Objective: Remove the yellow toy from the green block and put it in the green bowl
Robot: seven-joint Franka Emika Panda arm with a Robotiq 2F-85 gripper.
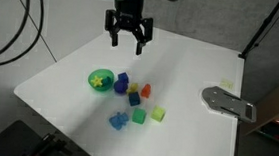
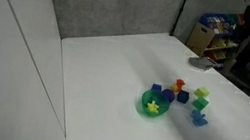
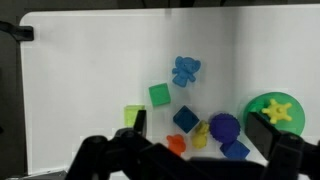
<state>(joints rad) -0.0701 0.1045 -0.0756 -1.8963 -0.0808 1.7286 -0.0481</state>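
The yellow star-like toy [image 3: 278, 110] lies inside the green bowl [image 3: 258, 103]. It shows there in both exterior views [image 1: 99, 82] [image 2: 152, 108], with the bowl's rim visible [image 1: 91, 77] [image 2: 160, 112]. The dark green block [image 3: 159, 95] stands alone on the white table with nothing on it [image 1: 137, 116] [image 2: 198, 105]. My gripper [image 1: 129, 34] hangs open and empty well above the table, behind the group of toys. In the wrist view its two fingers [image 3: 200, 123] frame the toys from above.
Beside the bowl lie a purple round piece [image 3: 224, 127], dark blue cubes [image 3: 185, 119], a dull yellow piece [image 3: 200, 134], an orange-red piece [image 3: 177, 144], a lime cube [image 3: 131, 114] and a light blue piece [image 3: 185, 70]. A grey metal part [image 1: 228, 102] lies near the table edge.
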